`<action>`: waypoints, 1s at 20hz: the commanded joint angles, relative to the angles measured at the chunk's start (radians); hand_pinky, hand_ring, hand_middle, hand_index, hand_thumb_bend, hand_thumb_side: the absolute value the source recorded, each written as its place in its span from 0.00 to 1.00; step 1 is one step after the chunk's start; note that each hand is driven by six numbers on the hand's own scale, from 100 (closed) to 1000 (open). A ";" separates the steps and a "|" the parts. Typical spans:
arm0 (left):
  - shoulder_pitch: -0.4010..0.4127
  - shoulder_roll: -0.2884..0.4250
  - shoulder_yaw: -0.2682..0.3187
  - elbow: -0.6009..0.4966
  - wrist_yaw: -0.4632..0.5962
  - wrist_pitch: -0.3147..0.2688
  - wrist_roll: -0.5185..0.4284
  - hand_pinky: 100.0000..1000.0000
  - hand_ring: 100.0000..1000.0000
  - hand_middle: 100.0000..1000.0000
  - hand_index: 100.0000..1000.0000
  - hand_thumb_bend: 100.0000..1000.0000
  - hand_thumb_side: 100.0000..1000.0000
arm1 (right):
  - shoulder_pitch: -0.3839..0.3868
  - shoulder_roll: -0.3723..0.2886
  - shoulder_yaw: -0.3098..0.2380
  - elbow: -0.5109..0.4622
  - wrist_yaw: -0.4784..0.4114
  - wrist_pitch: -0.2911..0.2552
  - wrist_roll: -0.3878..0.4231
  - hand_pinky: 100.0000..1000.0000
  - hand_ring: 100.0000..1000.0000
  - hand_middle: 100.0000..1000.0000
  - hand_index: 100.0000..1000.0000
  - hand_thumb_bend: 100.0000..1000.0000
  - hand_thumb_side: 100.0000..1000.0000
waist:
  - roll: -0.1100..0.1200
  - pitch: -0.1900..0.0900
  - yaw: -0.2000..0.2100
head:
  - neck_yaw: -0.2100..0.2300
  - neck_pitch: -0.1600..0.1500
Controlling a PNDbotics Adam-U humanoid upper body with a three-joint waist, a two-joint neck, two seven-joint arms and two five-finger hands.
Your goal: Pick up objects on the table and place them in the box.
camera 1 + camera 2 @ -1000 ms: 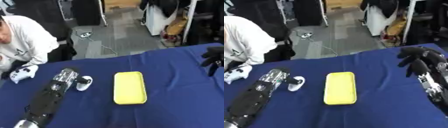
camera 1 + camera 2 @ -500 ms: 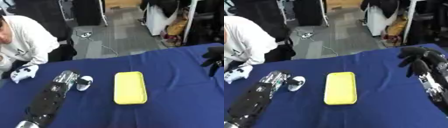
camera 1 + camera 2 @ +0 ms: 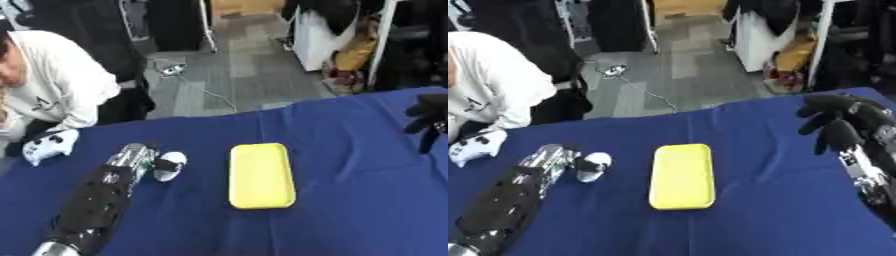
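A flat yellow rectangular object (image 3: 260, 174) lies on the blue table (image 3: 350, 200) near its middle. My left arm rests on the table at the lower left, and my left hand (image 3: 157, 165) has its fingers curled round a small white rounded object (image 3: 172, 161). My right hand (image 3: 839, 122) hangs above the table's right edge. Its fingers are relaxed and half bent, and it holds nothing. It is well apart from the yellow object. No box shows in either view.
A white game controller (image 3: 49, 147) lies at the table's far left edge, beside a person in a white top (image 3: 52, 90). Beyond the far edge are a grey floor, cables and dark furniture.
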 commanded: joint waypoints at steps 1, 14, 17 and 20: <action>-0.014 0.016 0.003 -0.004 -0.012 -0.005 -0.004 0.04 0.04 0.11 0.73 0.43 1.00 | -0.020 -0.009 -0.005 -0.016 -0.002 -0.003 0.001 0.31 0.53 0.62 0.81 0.00 0.89 | -0.005 -0.013 0.000 | 0.007 0.002; -0.018 0.013 -0.004 -0.022 -0.060 -0.023 0.012 0.00 0.00 0.00 0.37 0.09 0.75 | -0.022 -0.008 -0.005 -0.016 -0.003 -0.004 0.000 0.31 0.53 0.62 0.81 0.00 0.89 | -0.004 -0.014 -0.004 | 0.007 0.002; -0.017 0.013 -0.002 -0.041 -0.058 -0.018 0.081 0.00 0.00 0.00 0.22 0.00 0.81 | -0.022 -0.009 -0.005 -0.016 -0.003 -0.004 0.000 0.31 0.53 0.62 0.81 0.00 0.89 | -0.004 -0.014 -0.004 | 0.007 0.002; -0.015 0.014 -0.006 -0.053 -0.058 -0.029 0.175 0.00 0.00 0.00 0.15 0.00 0.83 | -0.022 -0.009 -0.005 -0.016 -0.003 -0.004 0.000 0.31 0.53 0.62 0.81 0.00 0.89 | -0.004 -0.014 -0.004 | 0.007 0.002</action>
